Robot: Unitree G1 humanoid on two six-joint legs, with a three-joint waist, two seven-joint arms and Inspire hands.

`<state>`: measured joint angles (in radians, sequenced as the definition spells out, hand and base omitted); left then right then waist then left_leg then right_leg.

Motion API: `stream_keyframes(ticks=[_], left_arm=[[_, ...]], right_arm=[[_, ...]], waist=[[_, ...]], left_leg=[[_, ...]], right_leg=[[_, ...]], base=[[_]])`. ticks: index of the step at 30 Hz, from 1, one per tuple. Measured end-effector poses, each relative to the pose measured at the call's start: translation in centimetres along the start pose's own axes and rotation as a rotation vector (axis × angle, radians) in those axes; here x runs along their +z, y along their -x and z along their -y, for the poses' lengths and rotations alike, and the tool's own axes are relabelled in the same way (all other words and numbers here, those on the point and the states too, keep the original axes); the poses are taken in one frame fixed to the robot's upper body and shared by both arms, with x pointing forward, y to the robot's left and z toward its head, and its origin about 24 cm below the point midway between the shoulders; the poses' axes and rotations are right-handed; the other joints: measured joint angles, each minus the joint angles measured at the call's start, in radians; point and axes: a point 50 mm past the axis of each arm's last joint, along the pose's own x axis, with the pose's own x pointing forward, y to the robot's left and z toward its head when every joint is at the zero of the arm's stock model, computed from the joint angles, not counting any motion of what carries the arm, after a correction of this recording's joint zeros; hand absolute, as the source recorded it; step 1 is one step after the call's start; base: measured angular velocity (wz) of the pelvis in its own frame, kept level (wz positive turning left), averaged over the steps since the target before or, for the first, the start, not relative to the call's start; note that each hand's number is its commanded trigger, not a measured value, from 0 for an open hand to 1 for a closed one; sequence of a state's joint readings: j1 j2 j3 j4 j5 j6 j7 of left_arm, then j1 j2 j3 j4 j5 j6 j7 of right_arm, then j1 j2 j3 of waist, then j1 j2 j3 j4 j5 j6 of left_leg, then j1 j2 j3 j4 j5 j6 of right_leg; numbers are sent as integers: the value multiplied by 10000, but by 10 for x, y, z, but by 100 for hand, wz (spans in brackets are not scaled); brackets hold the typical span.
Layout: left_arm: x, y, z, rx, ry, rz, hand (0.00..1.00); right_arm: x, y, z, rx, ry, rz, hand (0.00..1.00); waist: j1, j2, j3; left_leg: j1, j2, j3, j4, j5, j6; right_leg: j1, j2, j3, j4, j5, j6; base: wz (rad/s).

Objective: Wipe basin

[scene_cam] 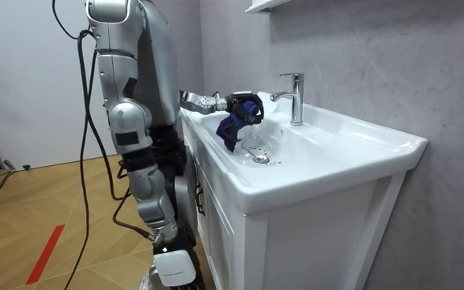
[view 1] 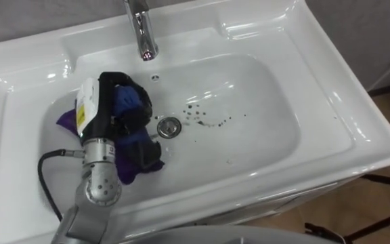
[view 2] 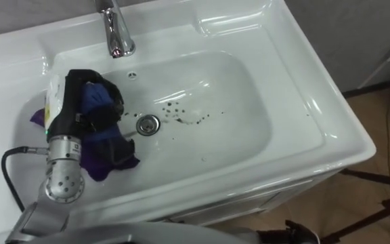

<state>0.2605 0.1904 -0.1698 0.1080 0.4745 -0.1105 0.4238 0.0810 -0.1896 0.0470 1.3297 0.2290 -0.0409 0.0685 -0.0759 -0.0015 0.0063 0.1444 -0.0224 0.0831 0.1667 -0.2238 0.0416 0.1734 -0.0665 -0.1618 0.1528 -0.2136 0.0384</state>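
Note:
A white basin (view 1: 303, 88) is set in a white counter in front of me. My left hand (view 1: 103, 102) reaches into its left half from the lower left, its fingers curled round a bunched blue and purple cloth (view 1: 141, 159). The cloth hangs over the basin floor just left of the metal drain (view 1: 169, 126). Dark specks and smears (view 1: 205, 118) lie on the basin floor to the right of the drain. In the room view I stand upright at the counter's end, with the left hand (scene_cam: 244, 103) and the hanging cloth (scene_cam: 230, 129) over the basin (scene_cam: 337, 153).
A chrome tap (view 1: 141, 30) stands at the basin's back edge, just above and right of my hand. A white cabinet (scene_cam: 296, 234) carries the counter. Black stand legs (view 1: 384, 203) lie on the wooden floor at the right.

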Motion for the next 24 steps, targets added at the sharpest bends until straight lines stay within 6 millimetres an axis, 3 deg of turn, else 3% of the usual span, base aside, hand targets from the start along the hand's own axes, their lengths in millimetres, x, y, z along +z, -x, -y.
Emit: stream_keyframes(ticks=[8, 24], left_arm=[[-41, 15, 13, -847, -738, -1665, 100], [-55, 9, 3, -176, -1085, -2189, 100]], right_arm=[[-4, 1, 2, -53, -4, -52, 0], [-20, 4, 10, -229, 1386, -628, 0]], waist=[[7, 38, -43], [-150, 0, -67]], left_leg=[[36, 52, 127, -8, 0, -5], [133, 178, 428, -22, -18, -103]], right_leg=[[-12, 37, 113, -2, 30, -21], [-26, 186, 261, 57, 145, -121]], base=[[-3], [-5]])
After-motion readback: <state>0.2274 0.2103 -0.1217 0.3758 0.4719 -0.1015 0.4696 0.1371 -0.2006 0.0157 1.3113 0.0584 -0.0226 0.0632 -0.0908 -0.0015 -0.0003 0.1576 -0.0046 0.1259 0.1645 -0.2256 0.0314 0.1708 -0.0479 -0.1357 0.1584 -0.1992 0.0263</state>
